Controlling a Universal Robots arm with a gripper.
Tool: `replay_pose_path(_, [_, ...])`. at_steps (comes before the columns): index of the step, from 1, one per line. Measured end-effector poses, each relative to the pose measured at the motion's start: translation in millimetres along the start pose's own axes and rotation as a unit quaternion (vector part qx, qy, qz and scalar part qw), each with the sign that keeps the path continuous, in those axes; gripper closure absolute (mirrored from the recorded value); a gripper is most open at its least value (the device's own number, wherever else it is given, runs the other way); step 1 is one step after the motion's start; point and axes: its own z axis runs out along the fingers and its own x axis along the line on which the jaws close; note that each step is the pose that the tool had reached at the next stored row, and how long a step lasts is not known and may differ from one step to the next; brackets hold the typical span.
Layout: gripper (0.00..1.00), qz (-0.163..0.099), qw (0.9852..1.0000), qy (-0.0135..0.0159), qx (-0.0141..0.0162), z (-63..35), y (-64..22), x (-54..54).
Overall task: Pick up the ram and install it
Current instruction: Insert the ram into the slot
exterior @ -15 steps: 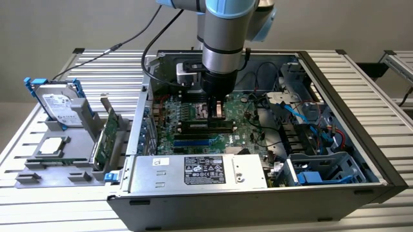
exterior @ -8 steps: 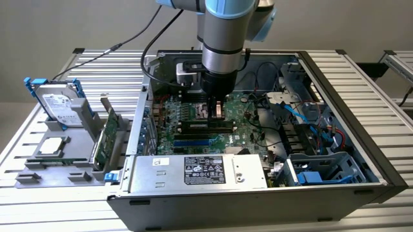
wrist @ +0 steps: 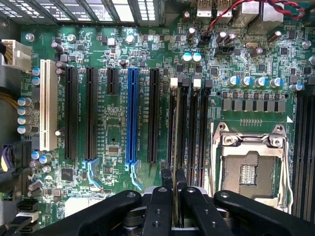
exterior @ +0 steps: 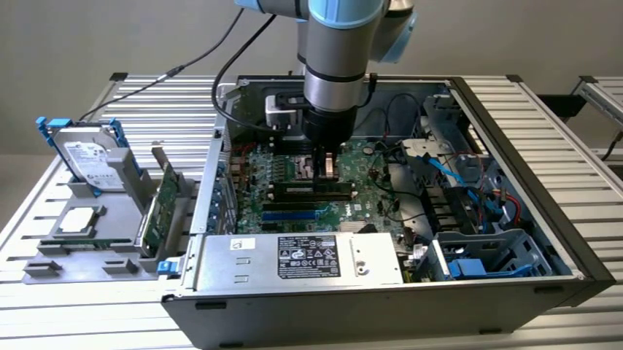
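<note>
Jaws are nearly closed, with only a sliver of gap, and that gap is filled by the ram [wrist: 175,212], seen edge-on as a thin strip pinched between the two black fingers [wrist: 162,201]. So the gripper [wrist: 173,173] has the stick in hand. It's lined up lengthwise with the black memory slots [wrist: 189,128] that run beside the open processor socket [wrist: 248,172], directly over one of the slots on the blue slot's [wrist: 132,118] side of that bank. Whether the lower edge is touching the slot, I can't tell.

From the exterior view, the arm comes straight down into the open computer case [exterior: 506,109], with the gripper low over the middle of the green motherboard [exterior: 255,191]. The power supply [exterior: 302,257] sits along the case's near edge. Outside the case, on the exterior view's left, a grey holder [exterior: 78,255] carries the silver hard drive [exterior: 90,157] with its blue rails, standing up, and the green expansion card [exterior: 163,200] on edge nearer the case.
</note>
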Motion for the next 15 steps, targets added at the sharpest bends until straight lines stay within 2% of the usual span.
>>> replay_pose_path(3, [0.86, 0.0, 1.0, 0.0007, 0.0024, -0.1, 1.4, 0.0])
replay_pose_path(9, [0.86, 0.0, 1.0, 0.0027, 0.0029, 0.1, 3.4, -0.4])
replay_pose_path(15, [0.86, 0.001, 0.9999, 0.0071, 0.0102, 0.4, 3.9, -1.9])
